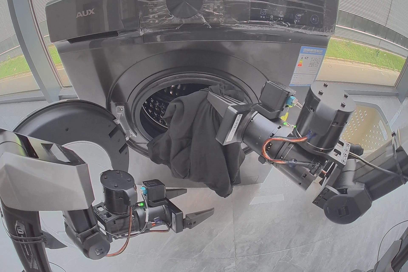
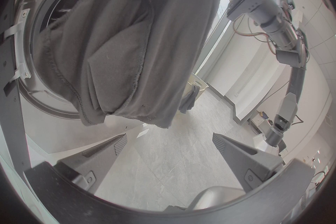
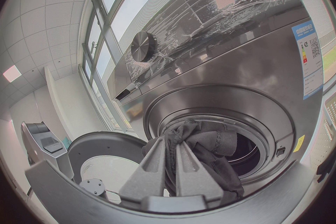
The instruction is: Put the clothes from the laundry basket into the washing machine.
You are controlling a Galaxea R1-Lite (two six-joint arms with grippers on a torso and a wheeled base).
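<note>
Right gripper [image 3: 170, 140]: fingers pressed together on a bunched fold of the dark garment [image 1: 195, 145]; held at the mouth of the washing machine [image 1: 191, 52]
Garment position: top part just inside the drum opening [image 1: 159, 105]; most of it hangs outside over the lower rim, above the floor
Left gripper [image 1: 199, 200]: spread, holding nothing; low, near the open door [image 1: 63, 128]
Risk, early release: so much cloth hangs outside that its weight would likely drag it out onto the floor
Risk, snag: the trailing hem could catch on the rim or door hinge as it is pushed in
Drum: perforated wall visible; no other clothes seen, though the garment hides much of it
Laundry basket [image 1: 365, 124]: beside the machine, behind the right arm; a dark piece seems to hang over its rim
</note>
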